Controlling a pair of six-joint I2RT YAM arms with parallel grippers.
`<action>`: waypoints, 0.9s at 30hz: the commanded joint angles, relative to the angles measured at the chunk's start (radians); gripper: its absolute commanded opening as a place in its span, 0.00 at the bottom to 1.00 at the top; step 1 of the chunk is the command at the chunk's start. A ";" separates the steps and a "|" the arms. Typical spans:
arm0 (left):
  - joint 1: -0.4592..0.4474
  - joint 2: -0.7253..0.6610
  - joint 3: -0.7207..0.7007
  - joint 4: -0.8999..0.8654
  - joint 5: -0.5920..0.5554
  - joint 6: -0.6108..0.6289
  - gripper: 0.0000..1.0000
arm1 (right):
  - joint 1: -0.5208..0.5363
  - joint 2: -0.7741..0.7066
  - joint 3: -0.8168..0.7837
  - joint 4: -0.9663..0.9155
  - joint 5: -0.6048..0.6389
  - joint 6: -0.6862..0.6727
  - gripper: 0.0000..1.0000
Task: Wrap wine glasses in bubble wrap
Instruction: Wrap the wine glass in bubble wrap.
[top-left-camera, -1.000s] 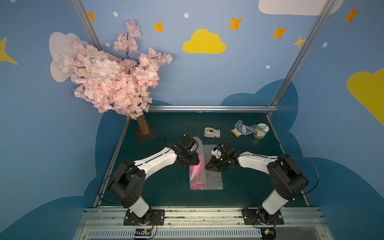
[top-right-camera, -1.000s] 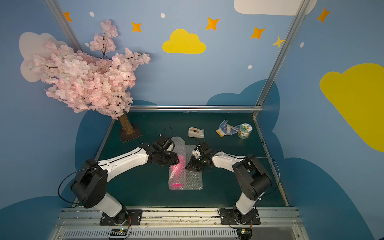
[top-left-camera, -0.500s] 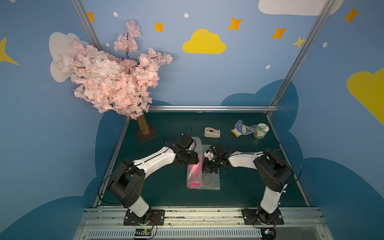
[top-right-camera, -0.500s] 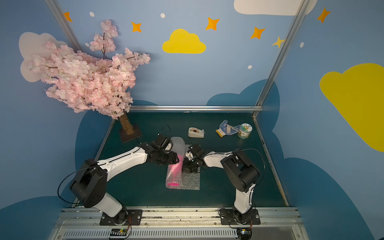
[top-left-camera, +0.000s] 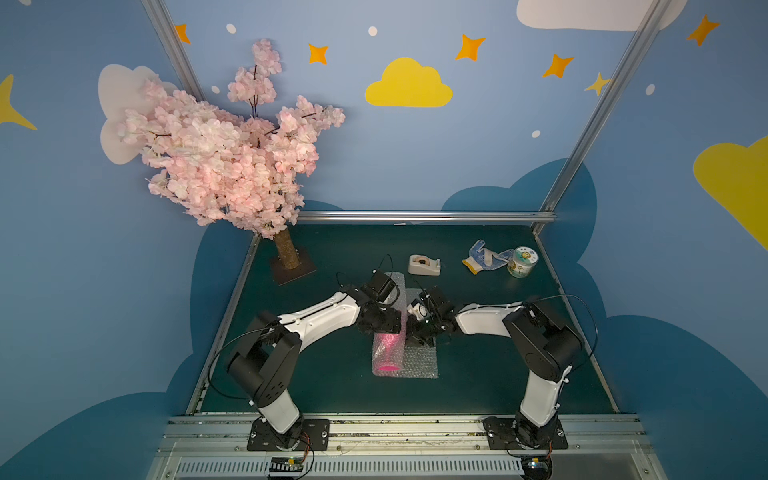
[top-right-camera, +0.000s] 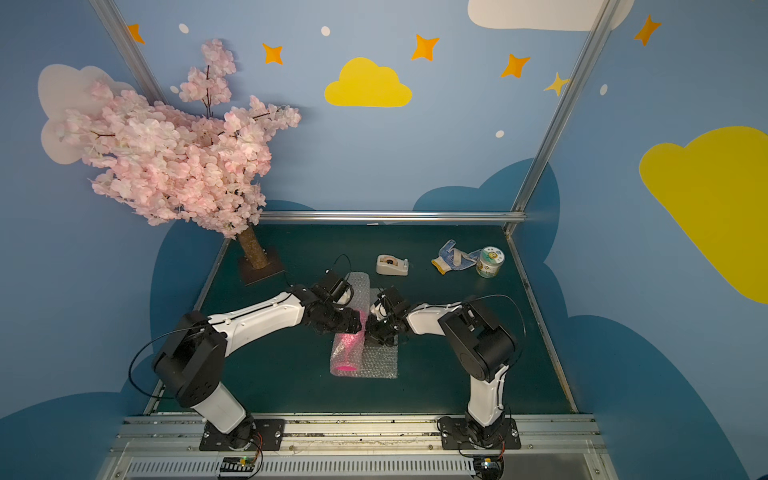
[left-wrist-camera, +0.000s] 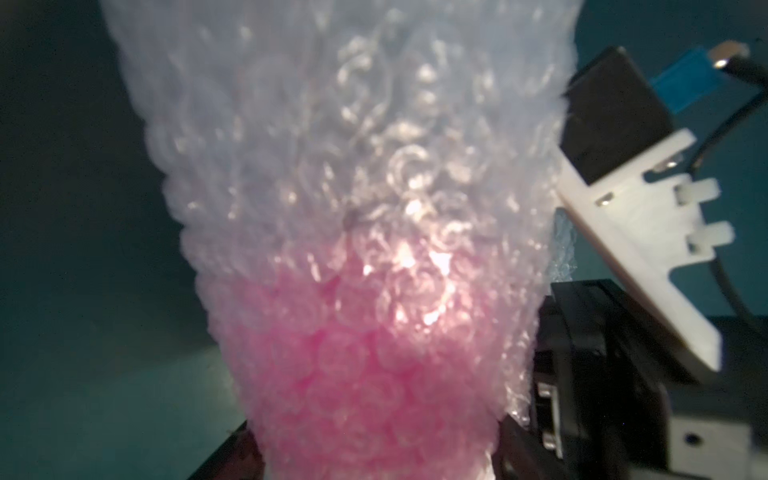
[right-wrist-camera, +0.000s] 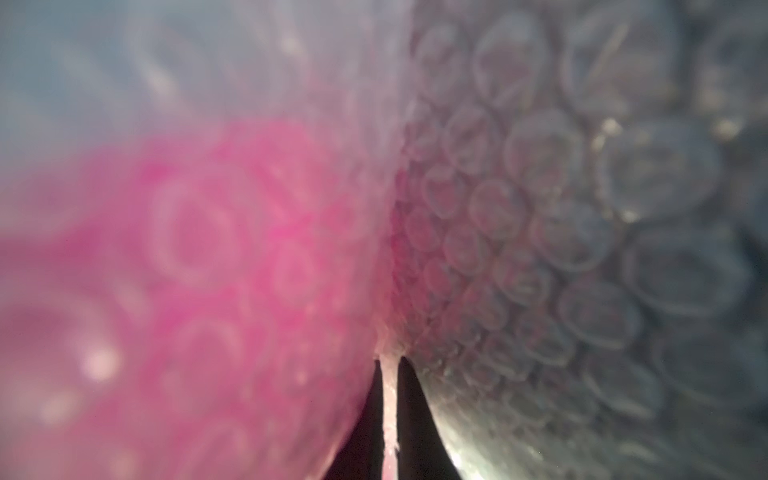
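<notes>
Tub (top-left-camera: 522, 262) label unreadable. On the dark-green table (top-left-camera: 332, 374), blue cloud-painted walls (top-left-camera: 415, 166) around, the goblet (top-left-camera: 387, 355) rolled in bubble wrap (top-left-camera: 419, 363) lies between the wide jaws of the left gripper (top-left-camera: 383, 328), grip uncertain; the right gripper (right-wrist-camera: 388, 395) pinches that wrap.

Centre: the rolled bubble wrap (top-left-camera: 388, 353) lies here; the left gripper (top-left-camera: 384, 328) and right gripper (top-left-camera: 417, 337) meet over its middle, so you have no passage between them.
Near edge: bare desk (top-left-camera: 332, 390) from corner to corner; you pass freely.
Far left corner: the blossom tree (top-left-camera: 286, 249) stands here, crown spreading above.
Far edge, middle: the tape dispenser (top-left-camera: 424, 265) sits near the roll's far end.
Far right corner: glove (top-left-camera: 484, 258) and tub (top-left-camera: 521, 262), side by side.
Left and right edges: open strips up to the far corners.
</notes>
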 joint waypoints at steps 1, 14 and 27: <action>-0.009 0.030 0.020 -0.049 -0.059 -0.015 0.78 | -0.019 -0.067 -0.011 -0.086 0.010 -0.046 0.13; -0.052 0.115 0.126 -0.142 -0.150 -0.017 0.75 | -0.200 -0.349 -0.082 -0.414 0.065 -0.214 0.26; -0.088 0.191 0.241 -0.274 -0.223 -0.041 0.75 | -0.326 -0.233 -0.164 -0.250 0.051 -0.267 0.41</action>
